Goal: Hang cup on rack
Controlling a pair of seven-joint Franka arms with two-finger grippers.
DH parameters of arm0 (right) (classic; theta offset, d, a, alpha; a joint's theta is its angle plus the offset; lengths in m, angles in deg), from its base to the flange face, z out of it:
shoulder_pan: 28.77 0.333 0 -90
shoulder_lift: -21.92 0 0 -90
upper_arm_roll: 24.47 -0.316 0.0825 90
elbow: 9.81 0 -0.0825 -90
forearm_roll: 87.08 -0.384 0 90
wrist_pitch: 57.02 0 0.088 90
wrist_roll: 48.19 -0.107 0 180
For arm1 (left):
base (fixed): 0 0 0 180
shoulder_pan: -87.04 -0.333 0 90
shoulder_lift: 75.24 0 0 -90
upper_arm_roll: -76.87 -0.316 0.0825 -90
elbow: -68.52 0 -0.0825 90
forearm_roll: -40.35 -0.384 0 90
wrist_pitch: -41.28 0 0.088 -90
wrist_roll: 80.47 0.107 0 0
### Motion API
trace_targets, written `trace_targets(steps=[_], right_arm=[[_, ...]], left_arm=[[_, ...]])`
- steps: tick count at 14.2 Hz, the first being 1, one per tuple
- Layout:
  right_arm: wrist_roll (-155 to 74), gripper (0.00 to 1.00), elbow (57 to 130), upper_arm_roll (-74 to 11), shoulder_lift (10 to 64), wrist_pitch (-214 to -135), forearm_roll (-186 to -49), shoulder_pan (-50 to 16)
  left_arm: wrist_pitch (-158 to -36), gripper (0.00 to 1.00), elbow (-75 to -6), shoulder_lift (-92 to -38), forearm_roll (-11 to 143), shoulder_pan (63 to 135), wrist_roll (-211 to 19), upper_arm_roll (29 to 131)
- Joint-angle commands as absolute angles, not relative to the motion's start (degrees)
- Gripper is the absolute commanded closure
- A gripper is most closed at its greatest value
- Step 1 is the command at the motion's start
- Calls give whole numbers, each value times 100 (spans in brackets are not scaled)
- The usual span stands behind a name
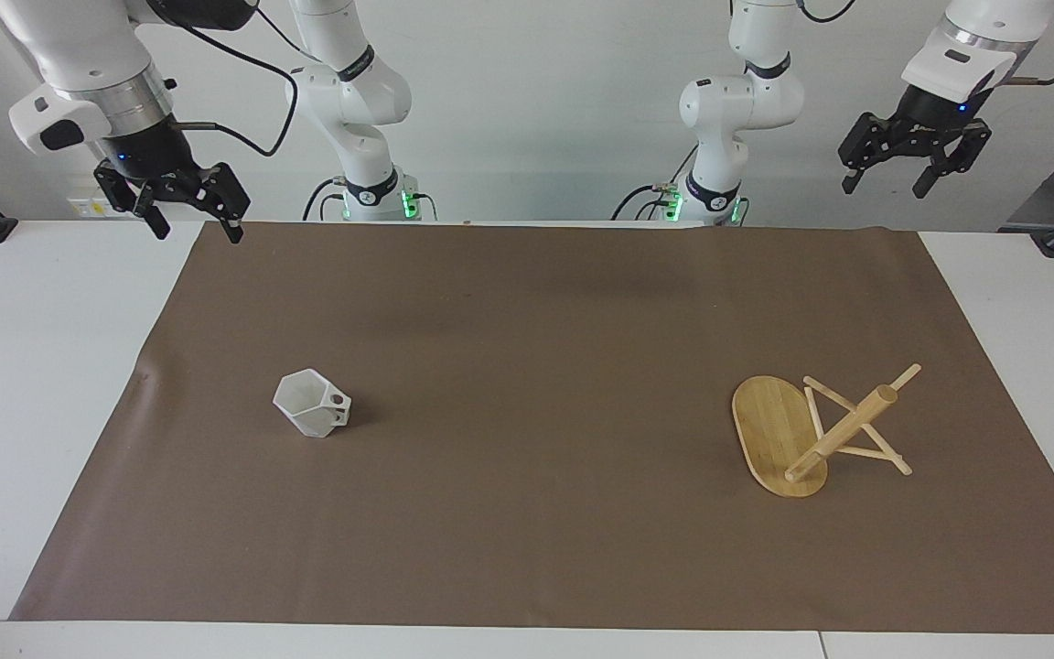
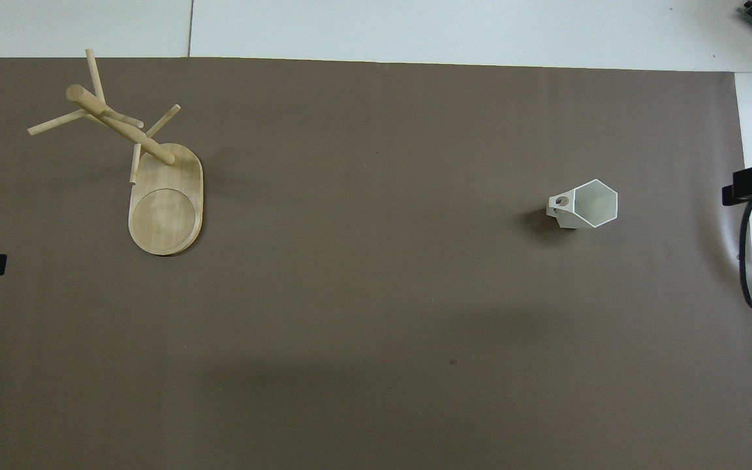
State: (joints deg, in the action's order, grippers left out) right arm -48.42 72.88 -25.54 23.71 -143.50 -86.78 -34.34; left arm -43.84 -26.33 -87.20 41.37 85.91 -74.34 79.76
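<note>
The cup (image 1: 312, 404) stands upright on the brown mat (image 1: 527, 513), toward the right arm's end of the table (image 1: 24, 384) and nearer the mat's edge away from the robots than its robot edge. Its hexagonal mouth faces up and its flat, pierced handle points toward the rack (image 1: 811, 430). The rack sits well apart, toward the left arm's end of the mat, its oval base flat and its pegs fanning off the post.

Nothing is held. My right gripper (image 1: 194, 218) hangs high at its own end of the mat, well out from the robots' edge, fingers spread wide. My left gripper (image 1: 893, 174) hangs high at its own end of the mat, well out from the robots' edge, fingers also spread, and waits.

I judge the task not yet begun; the step in hand is the reach for the cup. To do it well, I would bring the right gripper straight down over the cup, turn the wrist so the fingers straddle one wall of the rim away from the handle, and close only once they are low enough. The handle hole has to stay free and facing the rack, since a peg must pass through it. The faceted wall gives a flat face to pinch, but the light cup could tip if I touch it off-centre.

Count: one cup, one rack, one mat, two arms, two grippers.
</note>
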Motion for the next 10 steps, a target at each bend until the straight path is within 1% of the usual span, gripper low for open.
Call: trace_targets(steps=[1,6,7,10], right_arm=[[-4696,0,7465,-2570,2228,-14333,-8743,-3457],[-4240,0,7746,-2570,2122,-14474,-8751,-3466],[-4169,0,7904,-2570,2052,-14508,-8760,-3466],[-4081,0,8676,-2562,1736,-15314,-8953,-3475]], left_arm=[[-4353,0,-2728,-8843,4202,8528,-7379,7986],[-4353,0,-2728,-8843,4202,8528,-7379,7986],[-4353,0,-2728,-8843,4202,8528,-7379,7986],[-4353,0,-2728,-8843,4202,8528,-7370,7986]])
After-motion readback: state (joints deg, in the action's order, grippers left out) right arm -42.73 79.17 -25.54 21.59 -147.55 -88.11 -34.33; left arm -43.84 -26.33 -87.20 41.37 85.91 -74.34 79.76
